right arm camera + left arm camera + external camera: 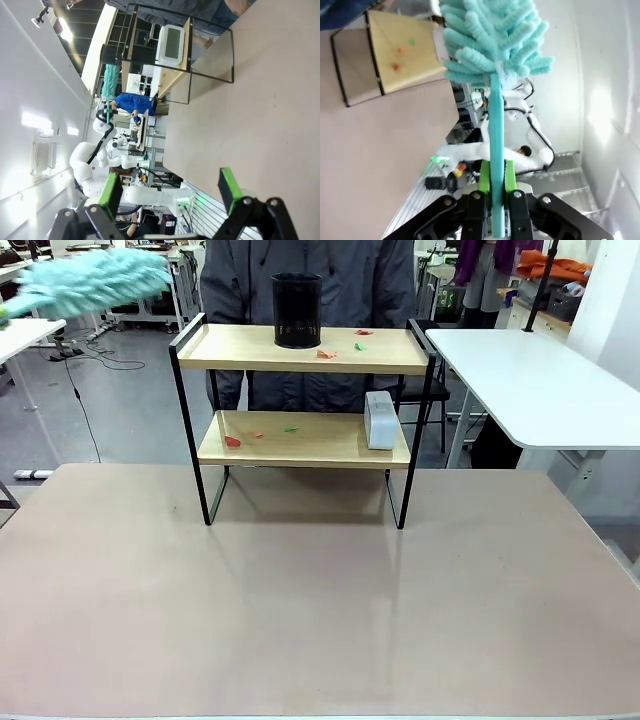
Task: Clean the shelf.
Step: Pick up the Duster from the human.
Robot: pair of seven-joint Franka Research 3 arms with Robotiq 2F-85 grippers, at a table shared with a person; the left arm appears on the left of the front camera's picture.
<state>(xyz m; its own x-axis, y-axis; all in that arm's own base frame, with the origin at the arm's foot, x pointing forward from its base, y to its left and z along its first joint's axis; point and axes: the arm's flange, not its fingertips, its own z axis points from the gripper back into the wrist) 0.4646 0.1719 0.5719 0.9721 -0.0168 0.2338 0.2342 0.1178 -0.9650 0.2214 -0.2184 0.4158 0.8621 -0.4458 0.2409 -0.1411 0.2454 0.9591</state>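
The shelf [320, 443] stands at the table's far middle, with red and green scraps on its top board [326, 354] and on its lower board [232, 441]. A fluffy teal duster [90, 282] hangs blurred in the air at the upper left, well away from the shelf. In the left wrist view my left gripper [496, 186] is shut on the duster's teal handle [496, 135], and the duster head [490, 40] partly hides the shelf [410, 65]. My right gripper [170, 191] is open and holds nothing, far from the shelf [186, 55].
A black mesh cup [297, 310] stands on the top board. A white box [380, 420] sits at the right end of the lower board. A person stands right behind the shelf. Another white table [530, 380] is at the right. The near tabletop [300, 610] is bare.
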